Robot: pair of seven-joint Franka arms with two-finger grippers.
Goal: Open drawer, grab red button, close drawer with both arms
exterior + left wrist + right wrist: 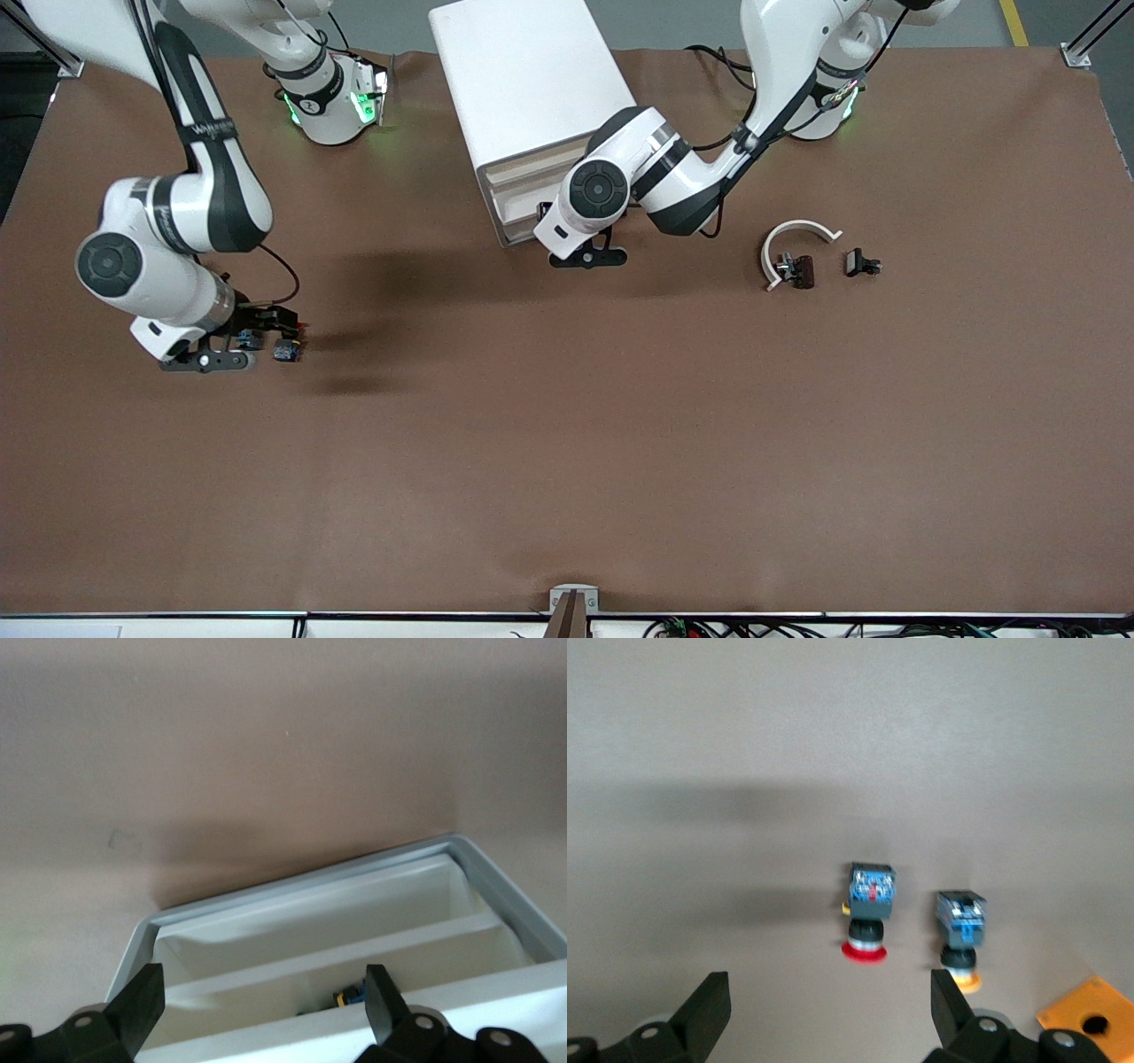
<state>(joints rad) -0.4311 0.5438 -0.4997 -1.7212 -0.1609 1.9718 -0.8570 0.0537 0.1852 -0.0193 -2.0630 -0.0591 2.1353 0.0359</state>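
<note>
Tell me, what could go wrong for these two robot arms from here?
The red-capped button lies close beside a yellow-capped button, so the open right gripper might pinch the wrong one or nudge both. An orange block lies close by too. At the cabinet, the open left gripper hangs just over the drawer, which already holds a small part, and could bump its rim.

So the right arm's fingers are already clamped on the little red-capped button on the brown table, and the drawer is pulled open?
Not quite. The right wrist view shows the right gripper with its fingers open and the red-capped button lying free on the brown table, ungripped. The white drawer is indeed open.
</note>
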